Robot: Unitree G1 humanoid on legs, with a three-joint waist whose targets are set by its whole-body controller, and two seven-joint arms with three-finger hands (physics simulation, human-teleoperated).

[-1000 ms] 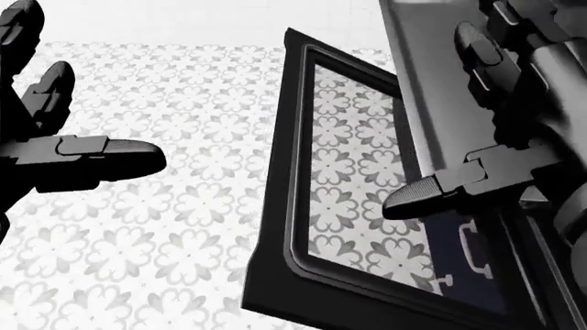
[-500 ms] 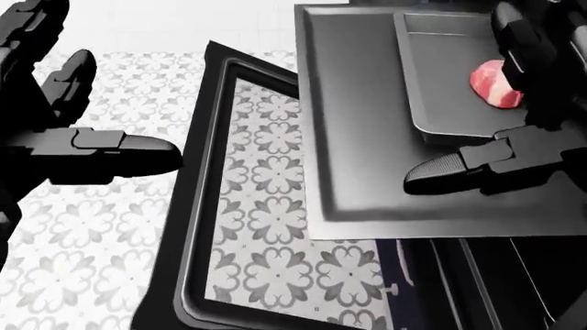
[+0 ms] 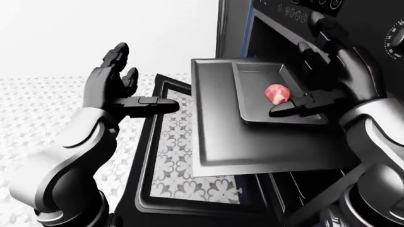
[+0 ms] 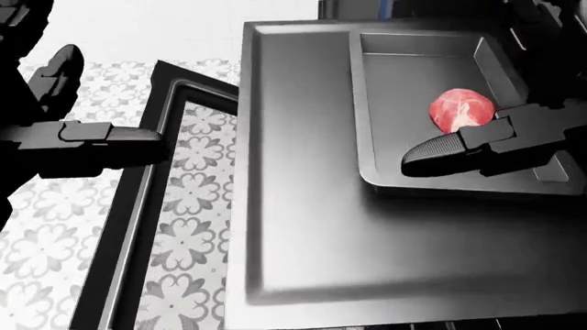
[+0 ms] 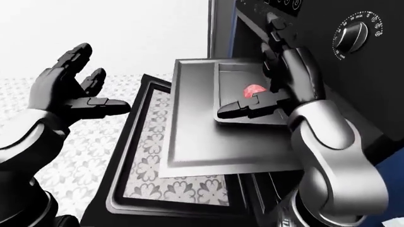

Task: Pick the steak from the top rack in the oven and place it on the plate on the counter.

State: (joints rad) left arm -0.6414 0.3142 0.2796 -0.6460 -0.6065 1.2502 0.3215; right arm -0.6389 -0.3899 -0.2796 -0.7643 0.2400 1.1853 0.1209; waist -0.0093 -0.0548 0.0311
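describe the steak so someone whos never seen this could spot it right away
Find the black oven with its door dropped open and the flat rack pulled out. On it sits a shallow dark tray; the steak lies inside, beside the right hand. It is the only pink-red thing there.

A red, marbled steak (image 4: 462, 110) lies in a shallow dark tray (image 4: 404, 82), which rests on a broad flat rack (image 4: 303, 227) filling most of the head view; the steak sits toward the tray's right side. The right hand (image 4: 514, 141) comes in from the right edge with fingers spread, one black finger (image 4: 440, 155) stretched leftward over the tray just below the steak, contact unclear. At left the left hand (image 4: 64, 141) hangs open over the patterned floor (image 4: 55, 247), one finger pointing right toward the dropped oven door (image 4: 151, 206), whose window shows the floor pattern through it.
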